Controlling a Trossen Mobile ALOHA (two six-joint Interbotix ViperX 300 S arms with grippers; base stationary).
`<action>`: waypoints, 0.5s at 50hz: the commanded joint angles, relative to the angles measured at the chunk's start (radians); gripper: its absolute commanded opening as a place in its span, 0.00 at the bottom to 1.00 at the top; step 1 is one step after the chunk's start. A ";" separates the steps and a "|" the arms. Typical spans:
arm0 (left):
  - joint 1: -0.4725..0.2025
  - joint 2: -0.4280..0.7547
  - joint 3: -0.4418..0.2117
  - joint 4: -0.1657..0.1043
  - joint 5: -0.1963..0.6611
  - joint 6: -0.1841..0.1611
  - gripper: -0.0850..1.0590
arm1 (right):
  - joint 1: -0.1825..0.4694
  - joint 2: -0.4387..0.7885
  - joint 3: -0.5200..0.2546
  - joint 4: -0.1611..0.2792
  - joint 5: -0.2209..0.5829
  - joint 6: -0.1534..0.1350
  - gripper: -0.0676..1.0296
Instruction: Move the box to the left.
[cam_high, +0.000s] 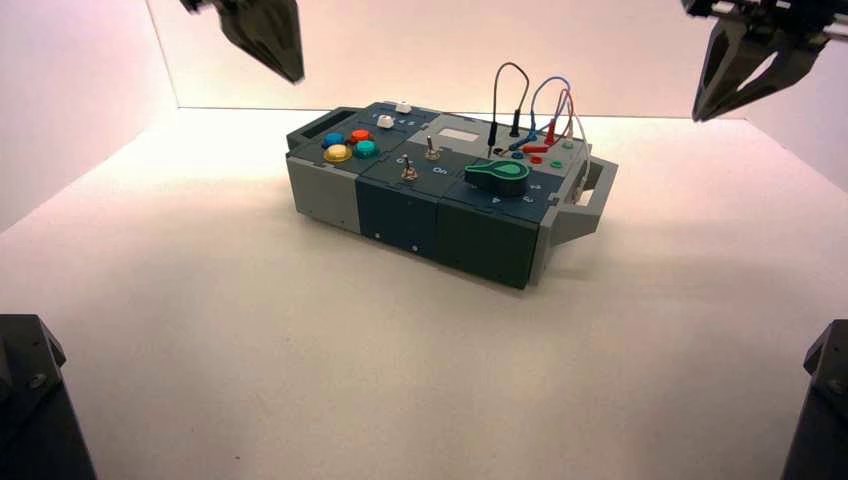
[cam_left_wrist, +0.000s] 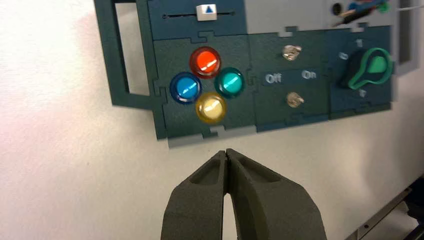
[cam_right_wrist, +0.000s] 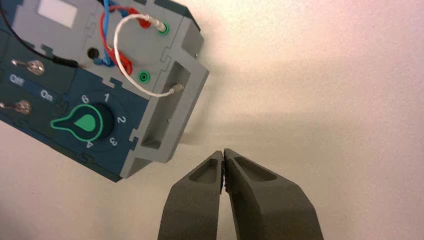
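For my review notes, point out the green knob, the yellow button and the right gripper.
Green knob (cam_right_wrist: 86, 122): right wrist view, on its pointer top.
Yellow button (cam_left_wrist: 211, 108): left wrist view, on its cap.
Right gripper (cam_right_wrist: 223, 154): right wrist view, between its fingertips.

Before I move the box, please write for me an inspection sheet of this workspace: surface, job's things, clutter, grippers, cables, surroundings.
Surface: pale table, a small dark speck near its front left part.
Job's things: the box stands turned, its right end nearer the camera; four round buttons and a green knob on top.
Clutter: nothing seen.
Grippers: left gripper shut, beyond the box's left end in the high view, holding nothing; right gripper shut, right of the box, holding nothing.
Cables: black, blue, red and white jumper wires on the box's right part; the white wire has one end loose over the right handle.
Surroundings: pale walls behind and at both sides.
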 joint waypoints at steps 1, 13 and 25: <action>0.003 0.051 -0.074 -0.003 0.000 0.008 0.05 | 0.023 0.014 -0.031 0.003 -0.015 -0.031 0.04; 0.003 0.129 -0.150 0.000 -0.011 0.012 0.05 | 0.126 0.083 -0.067 0.006 -0.012 -0.083 0.04; 0.003 0.209 -0.241 0.092 -0.054 0.005 0.05 | 0.172 0.201 -0.115 0.017 -0.025 -0.080 0.04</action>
